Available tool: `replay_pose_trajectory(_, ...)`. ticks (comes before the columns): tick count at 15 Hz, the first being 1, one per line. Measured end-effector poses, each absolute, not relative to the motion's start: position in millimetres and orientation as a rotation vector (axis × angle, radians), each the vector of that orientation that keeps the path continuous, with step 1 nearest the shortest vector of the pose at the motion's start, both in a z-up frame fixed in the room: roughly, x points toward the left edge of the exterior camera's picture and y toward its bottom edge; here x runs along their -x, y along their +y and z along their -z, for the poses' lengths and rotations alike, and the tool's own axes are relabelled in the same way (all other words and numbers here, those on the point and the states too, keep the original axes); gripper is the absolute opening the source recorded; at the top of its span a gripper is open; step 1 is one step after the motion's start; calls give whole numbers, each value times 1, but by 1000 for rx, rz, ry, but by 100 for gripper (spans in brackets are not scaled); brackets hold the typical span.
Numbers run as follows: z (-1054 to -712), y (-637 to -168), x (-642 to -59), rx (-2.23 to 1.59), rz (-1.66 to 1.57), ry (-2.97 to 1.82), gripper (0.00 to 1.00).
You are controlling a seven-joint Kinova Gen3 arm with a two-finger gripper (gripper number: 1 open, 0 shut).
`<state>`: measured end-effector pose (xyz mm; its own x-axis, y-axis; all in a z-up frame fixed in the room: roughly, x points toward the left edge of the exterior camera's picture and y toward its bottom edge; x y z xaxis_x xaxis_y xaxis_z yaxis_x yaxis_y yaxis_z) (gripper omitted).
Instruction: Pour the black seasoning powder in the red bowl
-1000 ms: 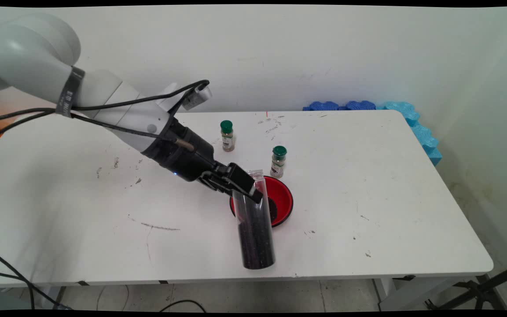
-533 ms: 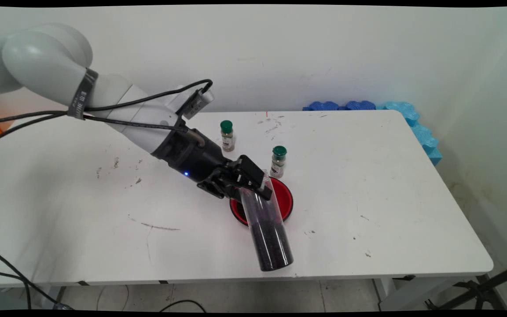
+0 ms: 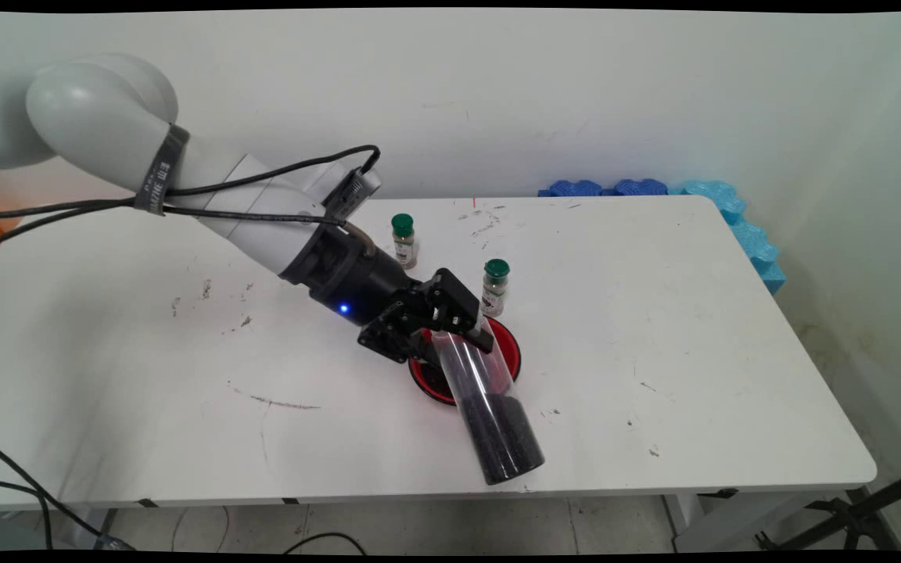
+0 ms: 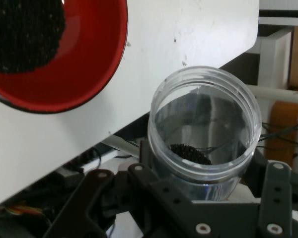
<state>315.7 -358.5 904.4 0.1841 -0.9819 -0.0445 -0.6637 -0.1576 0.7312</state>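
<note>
Above one red bowl (image 3: 504, 353), fingers (image 3: 472, 335) clamp one clear tube (image 3: 489, 410); two green-capped jars (image 3: 403, 241) stand behind

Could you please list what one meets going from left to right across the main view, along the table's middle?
End effector gripping the clear jar → green-capped spice bottle → second green-capped spice bottle → blue foam at the table's far right corner.
</note>
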Motion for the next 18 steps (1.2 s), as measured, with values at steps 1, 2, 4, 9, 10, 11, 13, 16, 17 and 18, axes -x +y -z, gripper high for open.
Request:
replay_pose_trajectory(1, -904, -359, -316, -1910, 736, -1520, 0)
replay_pose_trajectory(2, -903, -360, -316, -1937, 757, -1488, 0)
replay_pose_trajectory(4, -901, -361, -317, -1986, 788, -1424, 0)
replay_pose_trajectory(9, -898, -365, -319, -2097, 849, -1268, 0)
replay_pose_trajectory(10, -897, -365, -319, -2112, 859, -1243, 0)
replay_pose_trajectory(11, -897, -365, -320, -2127, 869, -1217, 0)
replay_pose_trajectory(13, -895, -366, -320, -2164, 891, -1153, 0)
replay_pose_trajectory(16, -893, -368, -321, -2201, 914, -1085, 0)
replay_pose_trajectory(17, -893, -368, -321, -2212, 923, -1063, 0)
replay_pose_trajectory(18, -892, -368, -322, -2226, 934, -1034, 0)
